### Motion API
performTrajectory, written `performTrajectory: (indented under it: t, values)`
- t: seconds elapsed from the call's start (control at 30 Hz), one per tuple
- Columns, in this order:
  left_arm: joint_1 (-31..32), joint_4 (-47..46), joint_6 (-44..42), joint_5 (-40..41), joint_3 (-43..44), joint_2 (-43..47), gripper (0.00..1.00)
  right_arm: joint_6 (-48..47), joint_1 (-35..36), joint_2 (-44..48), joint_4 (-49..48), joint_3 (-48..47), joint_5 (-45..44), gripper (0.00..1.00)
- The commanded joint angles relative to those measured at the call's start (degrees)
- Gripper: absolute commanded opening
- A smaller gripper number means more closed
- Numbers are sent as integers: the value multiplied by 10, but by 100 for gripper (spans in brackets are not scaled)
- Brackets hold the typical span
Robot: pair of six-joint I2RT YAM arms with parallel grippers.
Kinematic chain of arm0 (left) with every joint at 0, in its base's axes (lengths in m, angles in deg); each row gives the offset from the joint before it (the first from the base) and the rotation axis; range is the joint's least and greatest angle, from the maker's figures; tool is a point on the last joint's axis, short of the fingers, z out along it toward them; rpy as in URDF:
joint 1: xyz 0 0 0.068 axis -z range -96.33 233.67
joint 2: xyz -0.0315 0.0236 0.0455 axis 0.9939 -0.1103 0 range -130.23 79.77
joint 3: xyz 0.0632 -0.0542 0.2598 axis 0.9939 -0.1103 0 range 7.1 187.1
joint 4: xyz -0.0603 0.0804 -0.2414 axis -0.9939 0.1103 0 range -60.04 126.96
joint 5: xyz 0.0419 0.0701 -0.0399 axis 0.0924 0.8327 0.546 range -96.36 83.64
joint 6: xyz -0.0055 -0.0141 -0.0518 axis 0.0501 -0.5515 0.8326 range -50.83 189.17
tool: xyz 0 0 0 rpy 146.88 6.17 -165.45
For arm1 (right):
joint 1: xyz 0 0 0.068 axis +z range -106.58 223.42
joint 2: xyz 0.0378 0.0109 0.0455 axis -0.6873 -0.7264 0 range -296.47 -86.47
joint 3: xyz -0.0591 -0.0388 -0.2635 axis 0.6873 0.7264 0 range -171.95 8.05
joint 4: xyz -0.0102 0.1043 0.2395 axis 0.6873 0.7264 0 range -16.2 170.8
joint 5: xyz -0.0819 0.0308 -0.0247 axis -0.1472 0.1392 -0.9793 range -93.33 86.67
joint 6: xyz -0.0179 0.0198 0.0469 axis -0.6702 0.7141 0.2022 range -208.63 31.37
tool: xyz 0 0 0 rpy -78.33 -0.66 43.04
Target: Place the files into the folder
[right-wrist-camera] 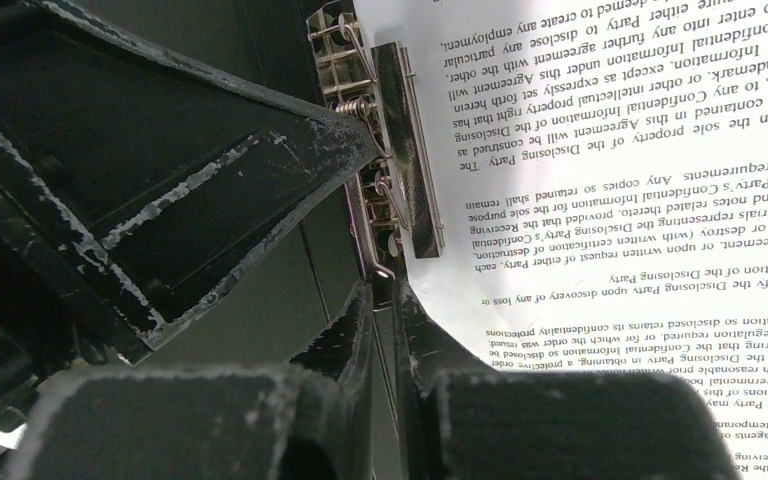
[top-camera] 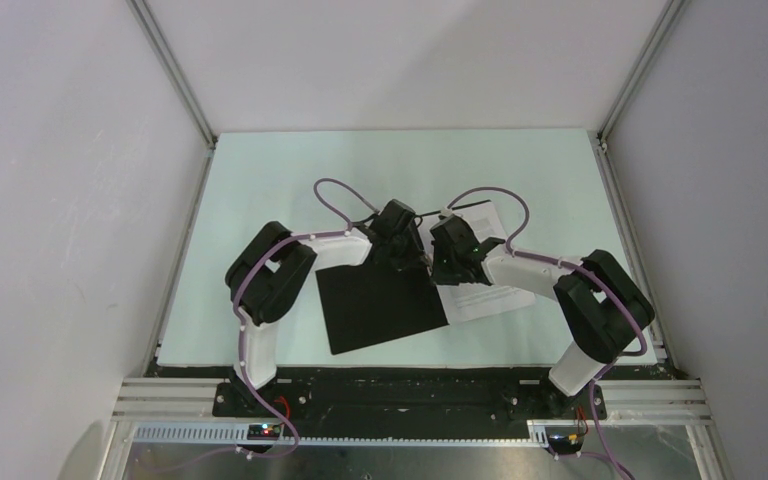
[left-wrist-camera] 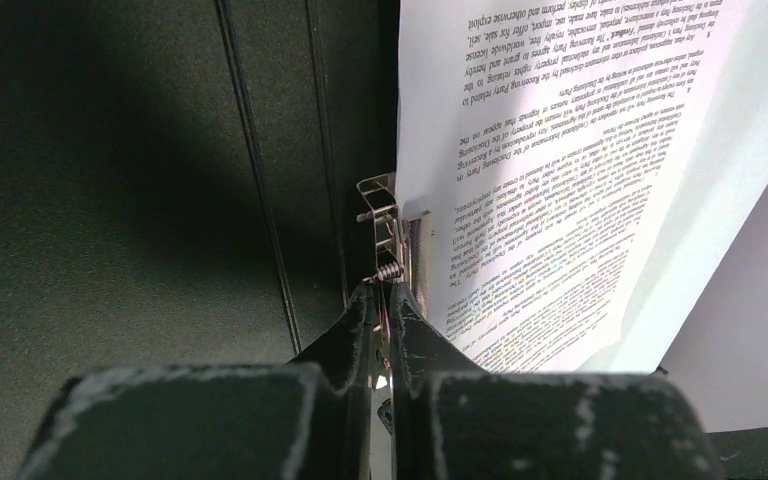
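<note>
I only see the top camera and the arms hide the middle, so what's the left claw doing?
Observer: The left claw is pinched shut on a metal spring clip inside the open folder, which is black there.
Operator: Is anything under it?
Observer: The clip's dark bar lies over the edge of the files.
Operator: And the other one?
Observer: The right claw has its fingers almost together beside that clip; I can't tell what they hold.

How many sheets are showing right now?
1 that I can tell apart: a printed sheet lying right of the open folder's black panel, its edge at the metal clip, by the left gripper and right gripper. More may lie hidden beneath it.
</note>
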Motion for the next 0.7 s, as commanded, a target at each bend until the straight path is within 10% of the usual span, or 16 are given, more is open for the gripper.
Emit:
performTrajectory:
  t: [0.0, 0.67]
  values:
    - [-15, 128, -54, 133, -53, -79, 0, -35, -27, 0, 161, 36, -60, 0]
    - [-18, 108, -58, 118, -64, -94, 20, -51, -39, 6, 190, 11, -108, 0]
